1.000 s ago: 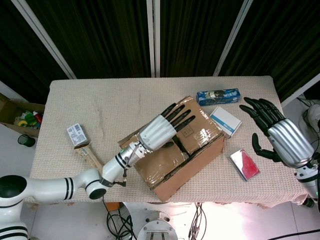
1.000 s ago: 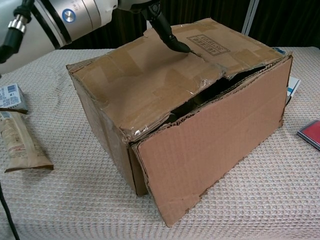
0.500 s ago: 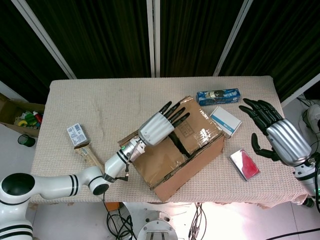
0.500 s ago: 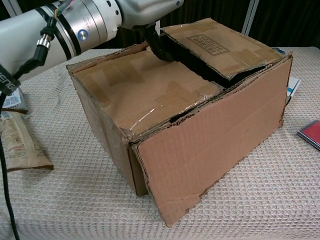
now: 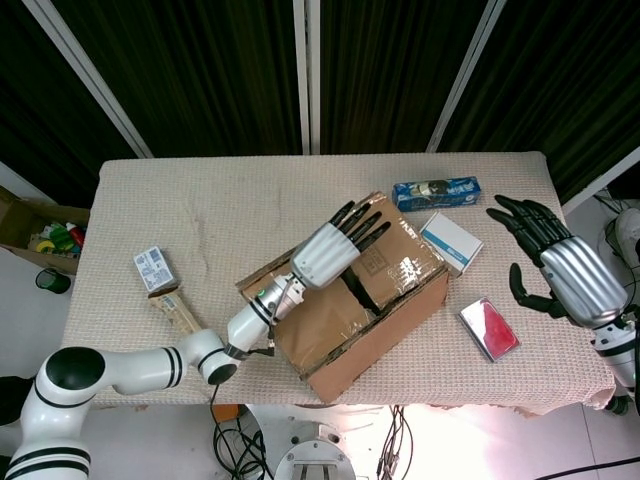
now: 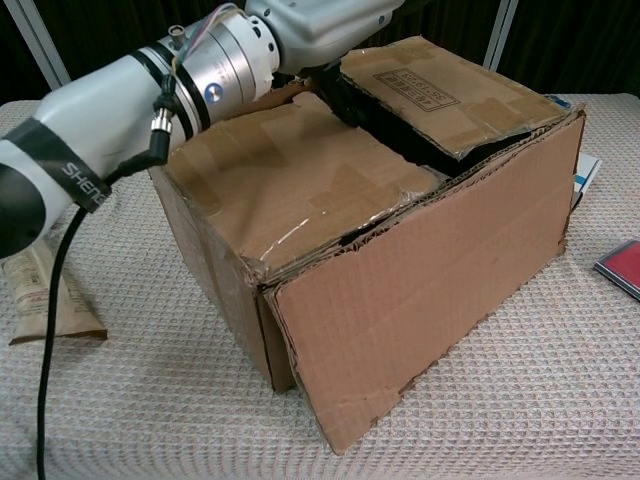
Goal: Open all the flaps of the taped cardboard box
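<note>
The cardboard box [image 5: 350,295] sat turned at an angle near the front middle of the cloth-covered worktop [image 5: 230,205], its taped top flaps parted along a dark gap [image 6: 400,135] that ran across the lid. In the chest view the near flap [image 6: 290,180] lay roughly flat while the far flap [image 6: 450,95], the one with the printed label, stood slightly higher along that gap.

The left hand [image 5: 335,245] lay over the top of the box with its fingers [image 5: 365,225] spread and stretched toward 1 o'clock, holding nothing; in the chest view its dark fingertips dipped toward the gap at the back of the box (whether they hooked under a flap edge could not be told). The right hand [image 5: 560,265] hovered at 3 o'clock of the box, well apart from it, fingers fanned wide and empty.

A blue packet [image 5: 436,192] lay at 1 o'clock of the box, a white-and-blue carton [image 5: 451,242] just beside the box's right corner, and a red-faced case [image 5: 489,329] at 4 o'clock. At 9 o'clock lay a small blue-and-white box [image 5: 152,268] and a tan wrapped bar [image 5: 176,312].
</note>
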`<state>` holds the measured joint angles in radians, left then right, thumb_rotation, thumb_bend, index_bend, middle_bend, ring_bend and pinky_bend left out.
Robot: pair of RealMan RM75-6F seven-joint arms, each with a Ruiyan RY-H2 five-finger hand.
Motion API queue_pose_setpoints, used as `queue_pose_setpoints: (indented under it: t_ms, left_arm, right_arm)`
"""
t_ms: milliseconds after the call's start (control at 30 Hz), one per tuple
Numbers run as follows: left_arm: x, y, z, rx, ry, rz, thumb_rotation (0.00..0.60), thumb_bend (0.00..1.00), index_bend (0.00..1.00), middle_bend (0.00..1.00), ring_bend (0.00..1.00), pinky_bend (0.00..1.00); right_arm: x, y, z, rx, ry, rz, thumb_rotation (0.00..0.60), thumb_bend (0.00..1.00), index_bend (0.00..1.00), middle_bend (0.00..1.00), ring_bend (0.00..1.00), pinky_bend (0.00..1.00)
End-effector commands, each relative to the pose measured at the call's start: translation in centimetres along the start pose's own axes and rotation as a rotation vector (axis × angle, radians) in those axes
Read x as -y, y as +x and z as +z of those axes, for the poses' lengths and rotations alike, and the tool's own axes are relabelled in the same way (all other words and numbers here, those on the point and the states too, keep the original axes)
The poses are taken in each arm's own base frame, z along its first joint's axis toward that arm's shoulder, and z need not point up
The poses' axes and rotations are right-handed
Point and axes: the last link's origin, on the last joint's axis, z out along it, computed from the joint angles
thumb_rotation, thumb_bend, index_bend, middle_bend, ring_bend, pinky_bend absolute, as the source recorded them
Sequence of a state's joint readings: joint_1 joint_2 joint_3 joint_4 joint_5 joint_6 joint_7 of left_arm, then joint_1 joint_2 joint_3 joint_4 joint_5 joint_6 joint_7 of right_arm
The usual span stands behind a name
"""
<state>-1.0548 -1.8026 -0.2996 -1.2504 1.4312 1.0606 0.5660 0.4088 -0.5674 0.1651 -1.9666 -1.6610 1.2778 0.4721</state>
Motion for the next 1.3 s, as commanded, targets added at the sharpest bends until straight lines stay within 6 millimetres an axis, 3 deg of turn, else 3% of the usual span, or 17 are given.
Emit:
queue_pose_setpoints:
  t_ms: [33, 333, 633, 933, 1300]
  left_arm:
    - [-0.5, 0.4, 0.7, -0.037, 0.006, -0.036, 0.54, 0.04, 0.0, 0.09, 0.05, 0.16]
    - [-1.5, 2.9, 3.2, -0.165, 0.058, -0.134, 0.547, 0.04, 0.0, 0.09, 0.05, 0.16]
    - [-3.6, 3.6, 7.5, -0.172, 0.11, -0.13, 0.548, 0.04, 0.0, 0.09, 0.05, 0.16]
    - [-6.5, 5.9, 12.2, -0.235, 0.165, -0.199, 0.545, 0.04, 0.0, 0.08, 0.05, 0.16]
    - [-9.4, 4.7, 14.3, -0.2, 0.192, -0.265, 0.548, 0.04, 0.0, 0.04, 0.05, 0.16]
  right_arm:
    - [-0.3, 0.1, -0.1, -0.003, -0.005, 0.004, 0.58, 0.73, 0.03, 0.0, 0.0, 0.0]
    - [-0.8, 0.3, -0.1, -0.003, -0.008, 0.019, 0.581, 0.73, 0.03, 0.0, 0.0, 0.0]
    - [-0.6, 0.7, -0.8, -0.024, 0.012, 0.03, 0.58, 0.73, 0.03, 0.0, 0.0, 0.0]
    - [-1.2, 1.7, -1.9, -0.061, 0.016, 0.048, 0.58, 0.73, 0.03, 0.0, 0.0, 0.0]
    - [-2.5, 2.2, -2.3, -0.073, 0.006, 0.084, 0.581, 0.74, 0.03, 0.0, 0.0, 0.0]
